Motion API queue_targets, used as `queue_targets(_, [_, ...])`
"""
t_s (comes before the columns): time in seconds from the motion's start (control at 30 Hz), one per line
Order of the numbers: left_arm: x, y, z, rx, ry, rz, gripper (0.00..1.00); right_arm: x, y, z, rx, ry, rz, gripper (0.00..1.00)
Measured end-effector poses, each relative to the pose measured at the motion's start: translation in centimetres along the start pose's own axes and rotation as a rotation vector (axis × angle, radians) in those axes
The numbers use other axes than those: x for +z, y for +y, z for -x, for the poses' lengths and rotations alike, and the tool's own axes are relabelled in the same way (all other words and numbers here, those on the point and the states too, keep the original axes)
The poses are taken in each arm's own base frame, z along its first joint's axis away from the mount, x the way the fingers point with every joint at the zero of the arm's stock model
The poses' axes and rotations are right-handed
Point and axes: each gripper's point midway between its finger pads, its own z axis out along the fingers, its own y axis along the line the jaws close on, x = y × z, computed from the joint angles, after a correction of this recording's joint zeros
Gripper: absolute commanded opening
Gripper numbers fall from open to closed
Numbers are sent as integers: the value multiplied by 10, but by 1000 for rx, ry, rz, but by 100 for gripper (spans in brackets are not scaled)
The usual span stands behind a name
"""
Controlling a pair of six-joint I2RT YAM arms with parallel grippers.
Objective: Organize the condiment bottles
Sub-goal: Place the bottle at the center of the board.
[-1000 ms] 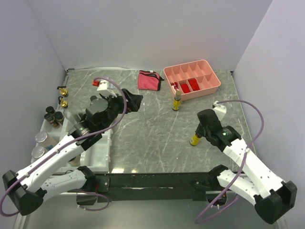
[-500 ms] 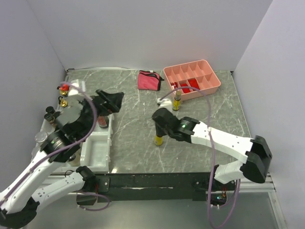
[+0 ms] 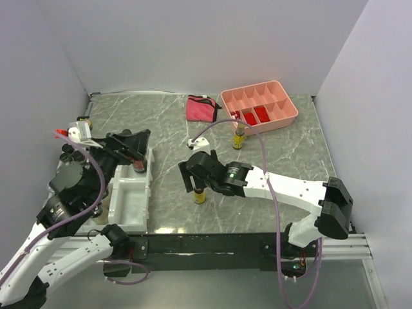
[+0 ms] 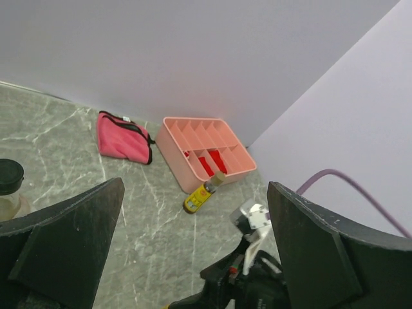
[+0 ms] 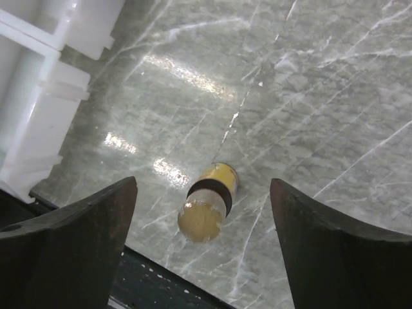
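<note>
Yellow bottle (image 5: 207, 205) released – right end effector (image 5: 203, 183) now spread, left end effector (image 4: 194, 187) wide, empty

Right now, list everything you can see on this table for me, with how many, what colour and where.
near yellow bottle: one, yellow with a dark band, upright between the right claw's fingers, clear of both
far yellow bottle: one, yellow, just in front of the pink tray
black-lidded jar: one, in the white rack
dark-lidded jars: count unclear, far left, partly hidden
white rack: one, near left
pink tray: one, far right, holding red items
pink pouch: one, far centre
table: grey marble
left claw: black, open, above the rack
right claw: black, open
</note>
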Motion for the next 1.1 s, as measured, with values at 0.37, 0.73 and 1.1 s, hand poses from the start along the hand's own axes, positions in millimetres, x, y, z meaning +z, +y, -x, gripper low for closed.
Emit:
queue_targets(0.37, [24, 7, -41, 76, 132, 51, 99, -62, -13, 32, 105, -174, 99, 100])
queue_targets(0.73, [54, 26, -114, 185, 378, 166, 86, -84, -55, 19, 163, -261, 30, 100])
queue_targets(1.1, [27, 2, -252, 368, 724, 113, 81, -112, -120, 0, 276, -401, -72, 90])
